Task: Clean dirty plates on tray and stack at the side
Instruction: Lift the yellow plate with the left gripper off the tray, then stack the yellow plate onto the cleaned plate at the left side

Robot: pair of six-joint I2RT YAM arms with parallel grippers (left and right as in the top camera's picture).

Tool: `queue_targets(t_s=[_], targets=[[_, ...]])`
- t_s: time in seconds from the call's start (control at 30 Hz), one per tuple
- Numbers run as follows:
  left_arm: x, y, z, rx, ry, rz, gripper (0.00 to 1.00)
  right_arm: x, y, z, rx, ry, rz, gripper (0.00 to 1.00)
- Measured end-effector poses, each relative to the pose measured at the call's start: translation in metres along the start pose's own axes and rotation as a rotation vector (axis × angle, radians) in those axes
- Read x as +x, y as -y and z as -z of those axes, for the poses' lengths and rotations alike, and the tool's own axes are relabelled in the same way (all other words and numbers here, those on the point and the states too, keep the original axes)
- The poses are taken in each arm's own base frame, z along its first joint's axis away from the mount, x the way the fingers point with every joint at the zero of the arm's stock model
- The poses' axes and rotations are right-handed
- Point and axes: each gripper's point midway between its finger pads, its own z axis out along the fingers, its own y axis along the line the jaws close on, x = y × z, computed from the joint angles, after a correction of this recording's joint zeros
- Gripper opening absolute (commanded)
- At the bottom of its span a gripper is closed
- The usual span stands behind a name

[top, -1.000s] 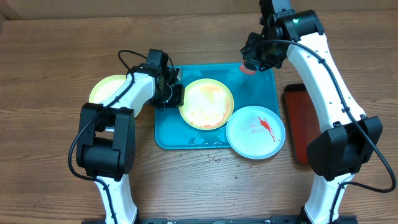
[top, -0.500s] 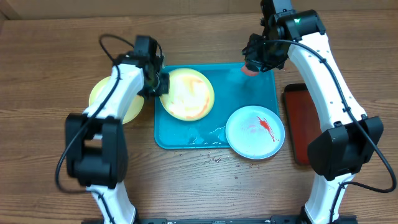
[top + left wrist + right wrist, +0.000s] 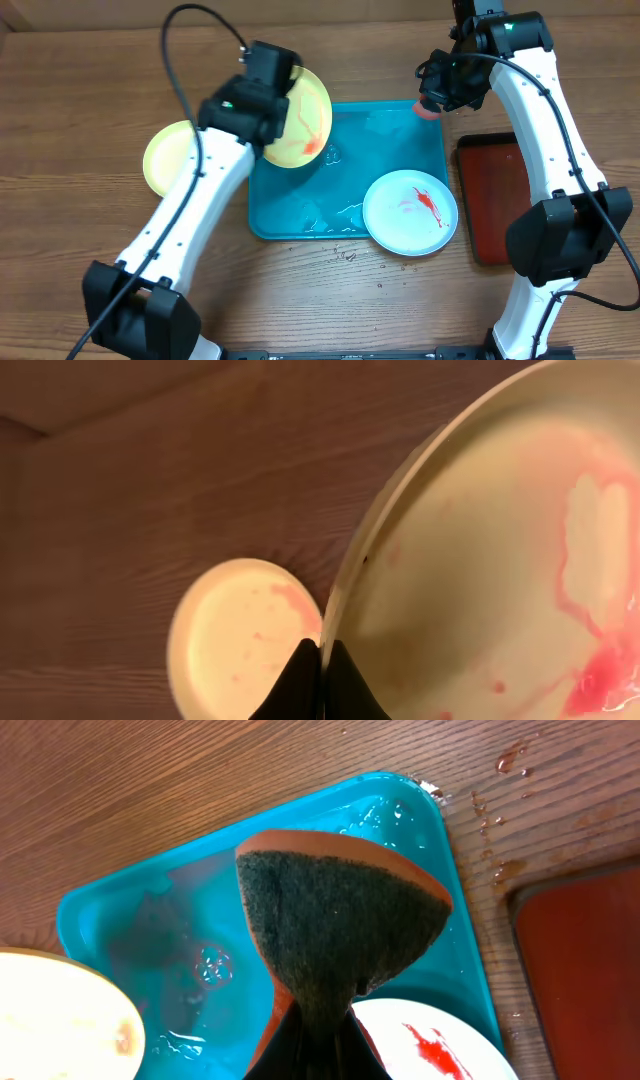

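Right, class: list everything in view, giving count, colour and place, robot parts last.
Table: one, brown wood-grain.
Turquoise tray: one, wet, mid-table.
Dark red tray: one, far right.
Tilted plate: one, yellow-green, pink-smeared, held over turquoise tray's back-left corner.
Flat plate: one, yellow-green, on table left of turquoise tray.
White plate: one, red-streaked, overhanging turquoise tray's front-right corner.
Sponge: one, orange with dark scourer, above its back-right corner.
Left arm: white-black, jaws shut on tilted plate's rim.
Right arm: white-black, jaws shut on sponge.

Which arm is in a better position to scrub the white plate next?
Right. The right hand grips the sponge over the tray, near the white plate. The left hand is busy holding a yellow plate tilted up.
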Motion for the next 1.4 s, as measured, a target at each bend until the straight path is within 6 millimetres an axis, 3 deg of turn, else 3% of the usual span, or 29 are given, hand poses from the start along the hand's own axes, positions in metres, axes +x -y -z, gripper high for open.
queue_targets(t_s=[0.23,0.43,0.8,1.4], targets=[[-0.014,-0.001,0.034,-0.262,0.108,-0.051,0.04,0.001,0.000,0.000,0.002,-0.005,0.000,0.04],[-0.019,-0.021,0.059,-0.479,0.181,0.013,0.04,0.004,0.002,0.000,0.009,-0.017,0.011,0.04],[-0.028,-0.031,0.102,-0.706,0.300,0.018,0.04,0.005,0.003,0.000,0.010,-0.021,0.020,0.04],[-0.029,-0.034,0.107,-0.734,0.317,0.034,0.04,0.006,0.003,0.000,0.014,-0.026,0.021,0.04]])
